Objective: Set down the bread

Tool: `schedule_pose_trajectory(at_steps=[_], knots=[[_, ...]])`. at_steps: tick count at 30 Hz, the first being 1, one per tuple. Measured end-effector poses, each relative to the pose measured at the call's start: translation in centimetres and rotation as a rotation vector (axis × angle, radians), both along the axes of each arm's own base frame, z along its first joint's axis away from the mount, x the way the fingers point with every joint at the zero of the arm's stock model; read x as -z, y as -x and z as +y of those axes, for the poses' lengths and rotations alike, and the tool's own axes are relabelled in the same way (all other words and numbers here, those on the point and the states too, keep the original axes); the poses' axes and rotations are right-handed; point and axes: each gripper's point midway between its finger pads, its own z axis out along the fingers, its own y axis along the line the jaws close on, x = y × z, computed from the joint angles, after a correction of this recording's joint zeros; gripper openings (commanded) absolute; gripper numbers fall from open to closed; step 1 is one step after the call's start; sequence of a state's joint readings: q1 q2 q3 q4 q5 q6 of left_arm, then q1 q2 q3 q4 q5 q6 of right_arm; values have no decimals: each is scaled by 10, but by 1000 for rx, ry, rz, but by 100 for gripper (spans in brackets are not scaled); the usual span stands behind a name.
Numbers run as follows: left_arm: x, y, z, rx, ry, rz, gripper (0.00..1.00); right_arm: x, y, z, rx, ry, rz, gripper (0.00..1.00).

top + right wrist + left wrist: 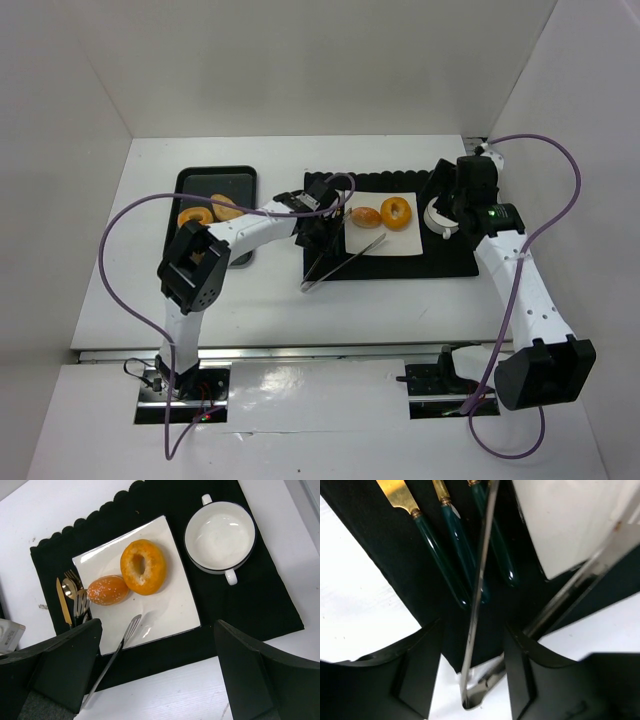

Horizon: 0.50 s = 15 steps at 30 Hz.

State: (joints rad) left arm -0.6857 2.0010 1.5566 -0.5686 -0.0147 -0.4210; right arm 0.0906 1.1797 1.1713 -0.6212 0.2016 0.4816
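White bowl (220, 535) on black placemat (260, 597)

The top view is bright and even; the light comes from above; the white table (120, 300) and walls (300, 70) look pale; the arms drop only soft, faint shadows; the shiny strip (330, 385) at the near edge mirrors the light.

The left wrist view is the blurriest; the tongs (481, 570) and the green-handled cutlery (445, 560) look smeared; the white plate (565, 525) is washed out; the left gripper (472, 630) has dark, soft fingers (417, 675).

The right wrist view is sharp in the middle; the bowl (220, 535) shows small bright spots; the right gripper (157, 630) is dark and fuzzy at the bottom.
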Motion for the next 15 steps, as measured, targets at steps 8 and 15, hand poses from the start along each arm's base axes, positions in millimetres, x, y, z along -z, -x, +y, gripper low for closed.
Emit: schedule_pose_trajectory(at_steps=[8,15], knots=[[15,-6,7,5,-42,-26,40,0,0,0,0,1,1,100],[16,-11,7,28,-56,-52,13,0,0,0,0,1,1,100]])
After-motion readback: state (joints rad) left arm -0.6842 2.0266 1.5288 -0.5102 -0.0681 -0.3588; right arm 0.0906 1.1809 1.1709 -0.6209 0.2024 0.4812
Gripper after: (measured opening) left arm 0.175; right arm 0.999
